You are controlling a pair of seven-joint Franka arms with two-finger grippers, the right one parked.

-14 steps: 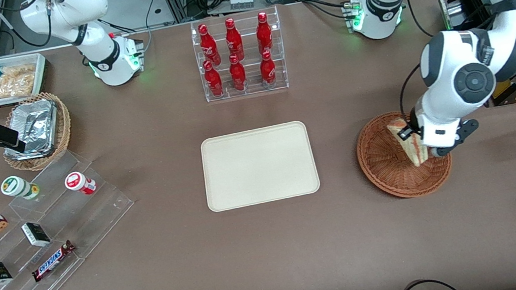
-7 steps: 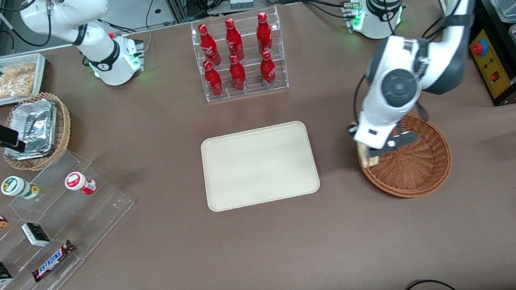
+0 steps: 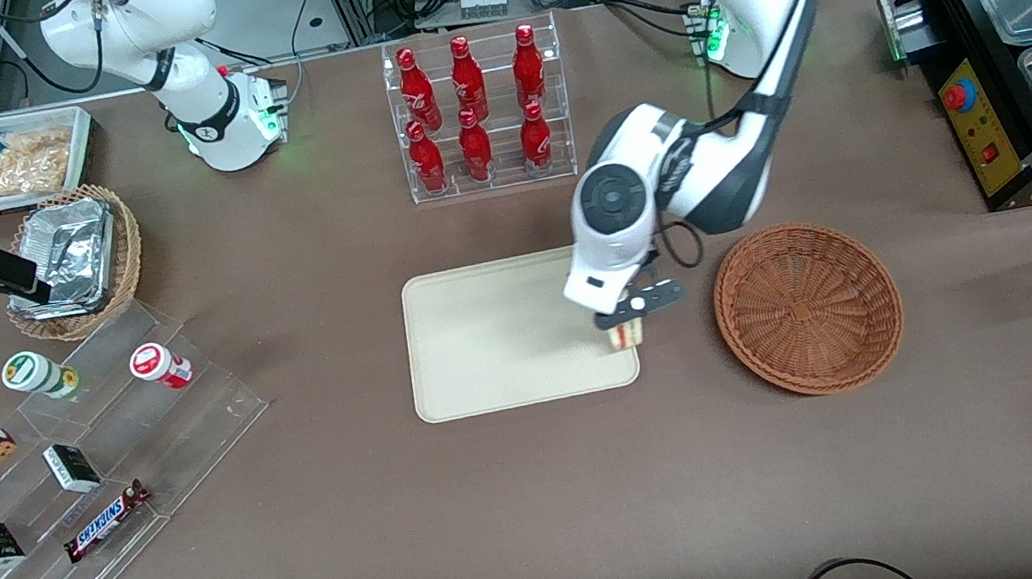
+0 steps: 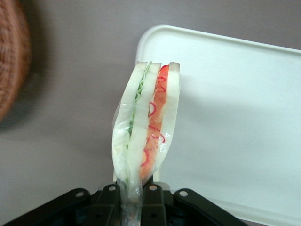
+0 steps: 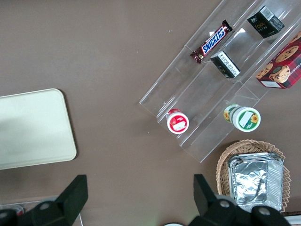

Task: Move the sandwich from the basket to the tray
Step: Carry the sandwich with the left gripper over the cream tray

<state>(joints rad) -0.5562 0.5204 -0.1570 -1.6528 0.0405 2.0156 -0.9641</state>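
Observation:
My left gripper (image 3: 631,314) is shut on the sandwich (image 3: 624,334), a wrapped wedge of pale bread with red and green filling, and holds it in the air over the edge of the cream tray (image 3: 502,332) nearest the basket. The wrist view shows the sandwich (image 4: 146,122) pinched at its wrapper end between the black fingers (image 4: 155,197), with the tray's corner (image 4: 225,94) under it. The reddish-brown wicker basket (image 3: 808,307) stands beside the tray toward the working arm's end and has nothing in it; its rim (image 4: 11,70) shows in the wrist view.
A clear rack of red bottles (image 3: 476,113) stands farther from the front camera than the tray. A tan wicker basket with foil trays (image 3: 73,261), a white snack bin (image 3: 3,160) and a clear stepped shelf of snacks (image 3: 77,472) lie toward the parked arm's end.
The gripper lifted the sandwich out of the reddish-brown basket and carried it sideways to the tray's edge. The basket now has nothing in it.

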